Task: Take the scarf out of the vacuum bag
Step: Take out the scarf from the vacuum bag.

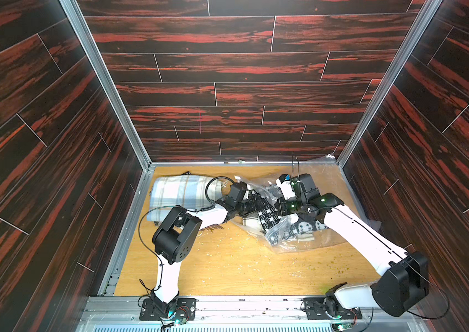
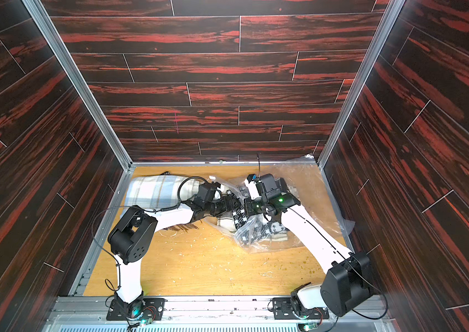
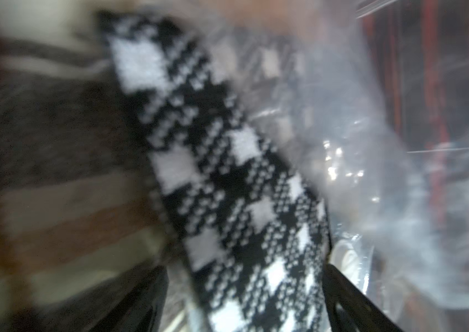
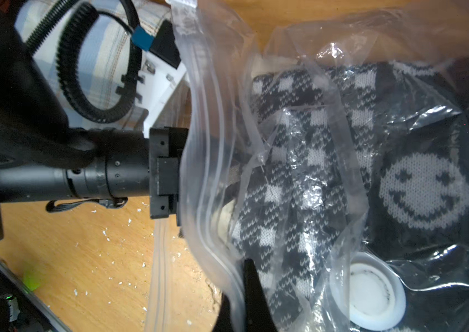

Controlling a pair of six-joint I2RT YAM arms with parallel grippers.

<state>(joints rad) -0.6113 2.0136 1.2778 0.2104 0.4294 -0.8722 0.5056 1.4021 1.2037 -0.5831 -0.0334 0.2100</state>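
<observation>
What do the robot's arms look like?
Both look alike: the left arm and right arm have smooth white links, chunky black joints and ribbed black cables looping alongside. Small green lights glow on the right wrist. The fingers are black.

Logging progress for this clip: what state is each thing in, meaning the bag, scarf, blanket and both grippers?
vacuum bag: crumpled, mouth open.
scarf: bunched inside the bag, not yet out.
left gripper: open, reaching into the bag mouth, jaws either side of the scarf.
right gripper: shut on the bag's zip edge.
plaid blanket: folded, outside the bag.
</observation>
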